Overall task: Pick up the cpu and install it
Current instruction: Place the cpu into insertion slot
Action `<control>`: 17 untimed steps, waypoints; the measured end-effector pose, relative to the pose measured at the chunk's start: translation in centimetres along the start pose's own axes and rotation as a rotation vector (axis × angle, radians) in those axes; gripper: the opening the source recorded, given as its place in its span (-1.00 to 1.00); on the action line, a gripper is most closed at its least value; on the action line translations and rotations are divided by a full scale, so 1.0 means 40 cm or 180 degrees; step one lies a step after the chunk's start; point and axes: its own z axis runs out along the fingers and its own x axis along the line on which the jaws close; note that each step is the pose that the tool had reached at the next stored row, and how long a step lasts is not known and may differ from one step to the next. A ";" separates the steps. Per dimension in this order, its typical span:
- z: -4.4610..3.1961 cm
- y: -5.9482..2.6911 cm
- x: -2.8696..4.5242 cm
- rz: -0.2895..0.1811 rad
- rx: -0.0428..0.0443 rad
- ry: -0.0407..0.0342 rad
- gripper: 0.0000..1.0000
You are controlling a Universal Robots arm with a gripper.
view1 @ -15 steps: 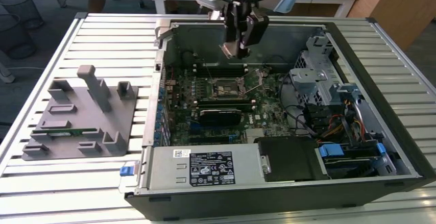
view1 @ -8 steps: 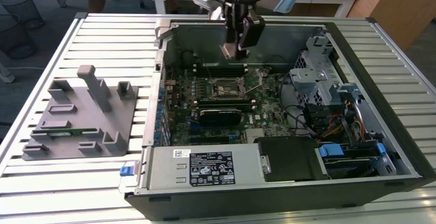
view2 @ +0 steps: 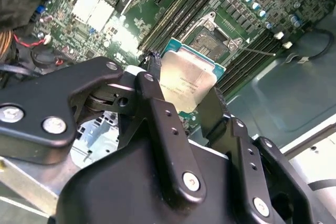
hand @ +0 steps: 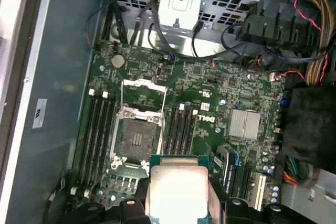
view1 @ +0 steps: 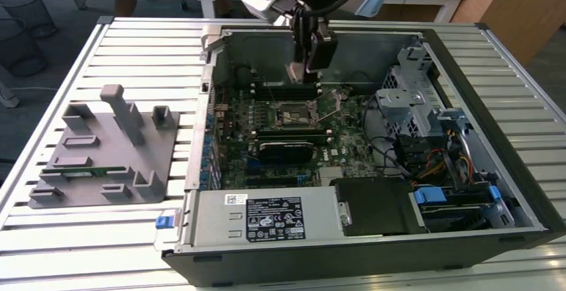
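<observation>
Black claw (view1: pixel 309 75) pinches the flat, silver-topped square cpu (view2: pixel 186 80) above the green motherboard (view1: pixel 346 142) — carrying step, not yet seated; the open black socket (hand: pixel 137 139) likely demands square alignment.

cpu (hand: pixel 177 190) lower edge cut off in first wrist view (claw (view2: pixel 184 90) fingers (view2: pixel 163 119) cover its sides in second wrist view).
</observation>
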 end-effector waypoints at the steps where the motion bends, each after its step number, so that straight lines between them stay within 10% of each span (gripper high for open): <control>1: 0.004 0.001 0.004 0.0002 -0.0001 0.0004 0.05; 6: 0.025 0.010 0.050 0.0002 -0.0002 0.0010 0.05; 17: 0.072 0.030 0.075 0.0097 0.0000 0.0007 0.05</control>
